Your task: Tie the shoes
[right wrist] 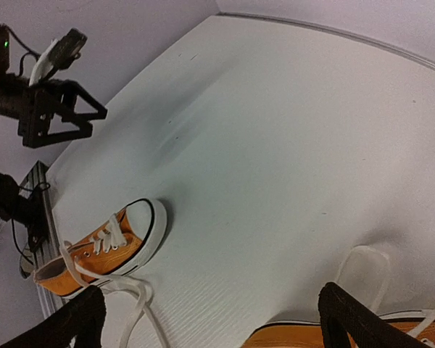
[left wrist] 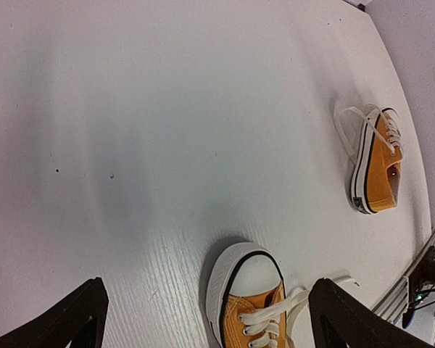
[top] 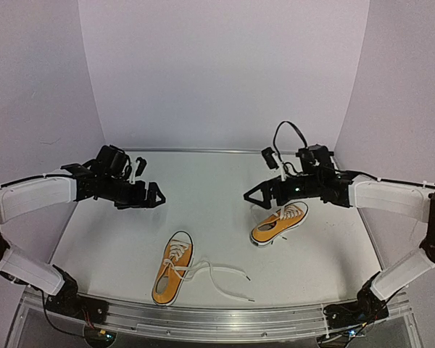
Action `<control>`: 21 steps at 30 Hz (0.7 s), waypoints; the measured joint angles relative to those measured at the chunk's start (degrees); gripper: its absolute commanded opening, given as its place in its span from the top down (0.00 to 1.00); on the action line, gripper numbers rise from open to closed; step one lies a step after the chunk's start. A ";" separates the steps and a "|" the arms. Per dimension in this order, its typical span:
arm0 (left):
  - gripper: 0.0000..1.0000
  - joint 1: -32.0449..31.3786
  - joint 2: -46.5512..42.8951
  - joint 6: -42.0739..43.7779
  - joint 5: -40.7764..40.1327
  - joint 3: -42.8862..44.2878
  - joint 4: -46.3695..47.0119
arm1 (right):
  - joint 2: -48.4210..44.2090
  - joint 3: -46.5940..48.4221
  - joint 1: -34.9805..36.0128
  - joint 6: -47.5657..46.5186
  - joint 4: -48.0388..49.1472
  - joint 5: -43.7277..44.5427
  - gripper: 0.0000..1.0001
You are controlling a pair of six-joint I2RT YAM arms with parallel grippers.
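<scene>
Two orange-yellow shoes lie on the white table. The nearer shoe [top: 172,270] [left wrist: 250,301] [right wrist: 105,246] points its toe toward the back of the table, and its white laces [top: 221,279] trail loose to the right. The other shoe [top: 279,223] [left wrist: 380,170] [right wrist: 326,339] lies further right, upright on its sole, with a lace loop [right wrist: 362,268] on the table beside it. My left gripper [top: 151,197] [left wrist: 210,308] hovers open, behind and left of the nearer shoe. My right gripper [top: 252,199] [right wrist: 210,312] hovers open just above the other shoe. Neither holds anything.
A metal rail [top: 217,319] runs along the table's near edge. White walls [top: 225,72] close in the back and both sides. A black cable [top: 286,130] loops above the right wrist. The left gripper [right wrist: 54,119] shows in the right wrist view.
</scene>
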 measured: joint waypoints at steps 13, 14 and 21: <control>0.01 -0.37 -6.80 -4.95 1.21 -3.68 -3.20 | 18.81 9.04 32.14 0.94 -12.10 18.13 0.02; 0.00 -0.42 -6.80 -5.14 1.24 -3.97 -3.21 | 20.43 9.37 33.42 1.19 -12.93 19.05 0.02; 0.00 -0.48 -7.69 -5.30 1.86 -5.32 -3.00 | 26.32 12.57 36.28 2.66 -18.25 25.95 0.02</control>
